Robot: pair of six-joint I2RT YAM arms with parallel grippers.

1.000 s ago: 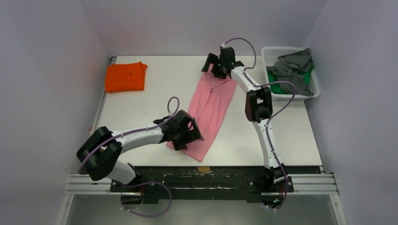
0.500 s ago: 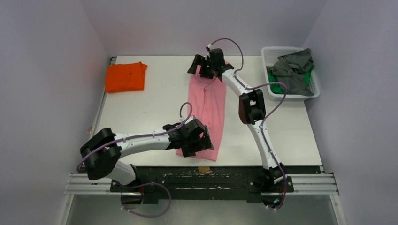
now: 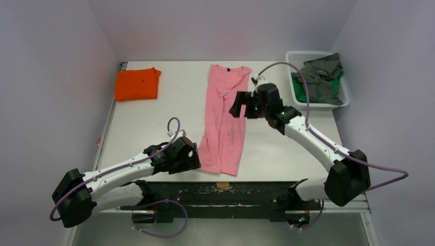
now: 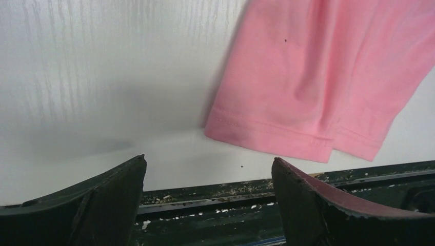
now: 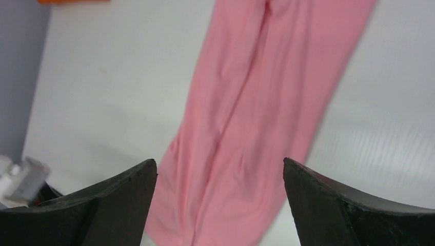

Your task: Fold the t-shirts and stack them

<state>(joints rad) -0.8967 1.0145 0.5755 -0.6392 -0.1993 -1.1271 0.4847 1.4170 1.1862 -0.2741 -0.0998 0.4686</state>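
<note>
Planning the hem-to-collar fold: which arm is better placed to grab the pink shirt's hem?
Left, likely: the left gripper, open, sits beside the pink shirt's near hem; the right gripper, open, hovers mid-shirt.

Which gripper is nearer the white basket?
Right. The right gripper hovers over the pink t-shirt, on its basket side; the left gripper is far off, at the near edge of the table.

Soft, even overhead light makes the white desk (image 3: 169, 118) bright, with faint shadows. The right wrist view is blurred, smearing the pink t-shirt (image 5: 256, 102); the jaws look dark, featureless.
</note>
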